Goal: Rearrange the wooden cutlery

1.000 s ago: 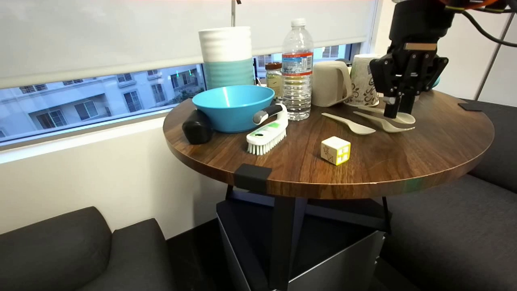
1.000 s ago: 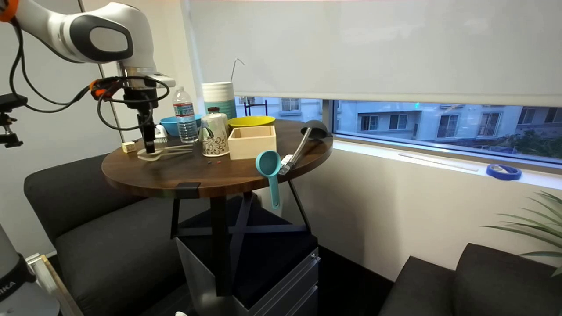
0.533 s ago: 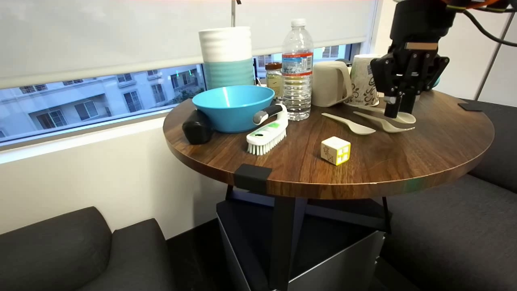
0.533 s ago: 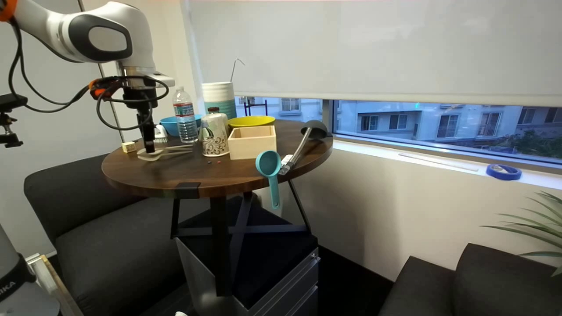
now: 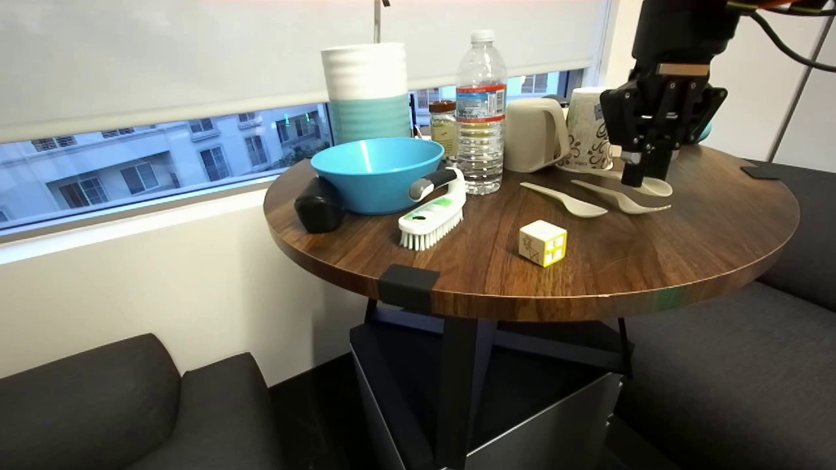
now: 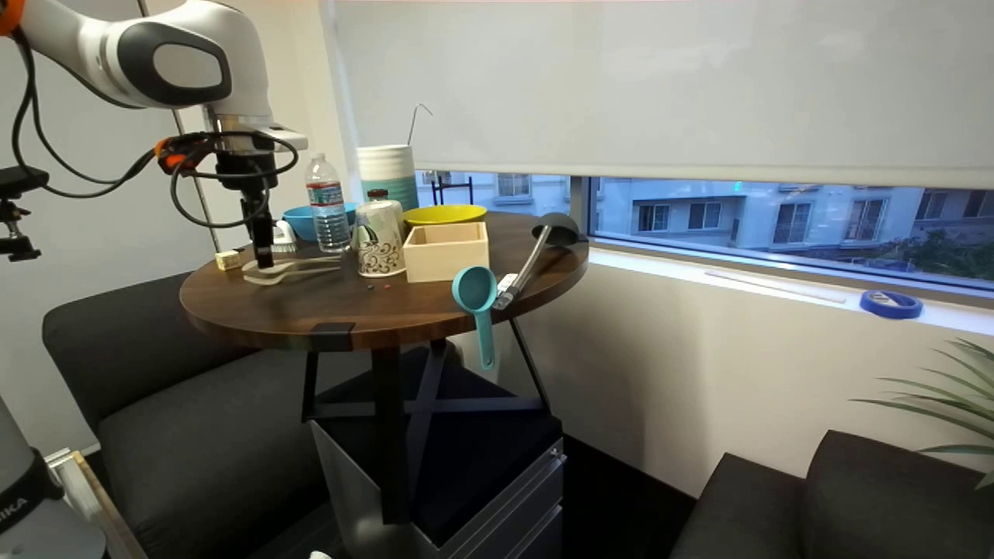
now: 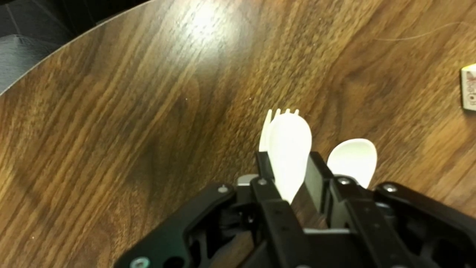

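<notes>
The gripper (image 7: 290, 159) points down at the round table (image 7: 167, 130), its fingers (image 7: 315, 180) a little apart and clamped on the sides of a pale spoon (image 7: 289, 137), whose bowl juts out past their tips. A fork (image 7: 263, 137) shows partly hidden beneath that spoon, its tines just beyond the fingertips; whether the two touch, I cannot tell. A second spoon (image 7: 354, 159) lies just right of the fingers in the wrist view, and a cube (image 7: 469, 88) sits farther right, well apart. In an exterior view, a mug (image 5: 526, 138) and a patterned cup (image 5: 582, 121) stand behind the fingers to the left, a water bottle (image 5: 481, 134) beyond them, then a brush (image 5: 432, 219) and a blue bowl (image 5: 375, 158) well to the left.
</notes>
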Robot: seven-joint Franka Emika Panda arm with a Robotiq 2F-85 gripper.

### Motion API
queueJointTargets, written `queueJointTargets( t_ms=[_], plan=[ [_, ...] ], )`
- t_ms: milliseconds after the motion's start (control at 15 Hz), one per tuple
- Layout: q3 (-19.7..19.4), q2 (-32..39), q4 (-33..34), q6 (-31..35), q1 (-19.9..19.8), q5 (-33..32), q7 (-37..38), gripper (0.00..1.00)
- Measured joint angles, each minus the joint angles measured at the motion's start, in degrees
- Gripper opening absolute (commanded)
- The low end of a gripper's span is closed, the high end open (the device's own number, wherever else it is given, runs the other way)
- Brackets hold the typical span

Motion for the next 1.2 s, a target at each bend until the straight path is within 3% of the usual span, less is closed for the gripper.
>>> queueJointTargets(
  t_ms=[800, 1133, 1200],
  plan=[
    [0.0, 0.0, 0.0, 0.0, 0.2, 0.0, -2.2, 0.26],
    [0.0, 0.0, -0.1, 0.0, 0.2, 0.0, -2.4, 0.31],
    [0.0, 0.0, -0.1, 0.0, 0.2, 0.0, -2.4, 0.56]
  ],
)
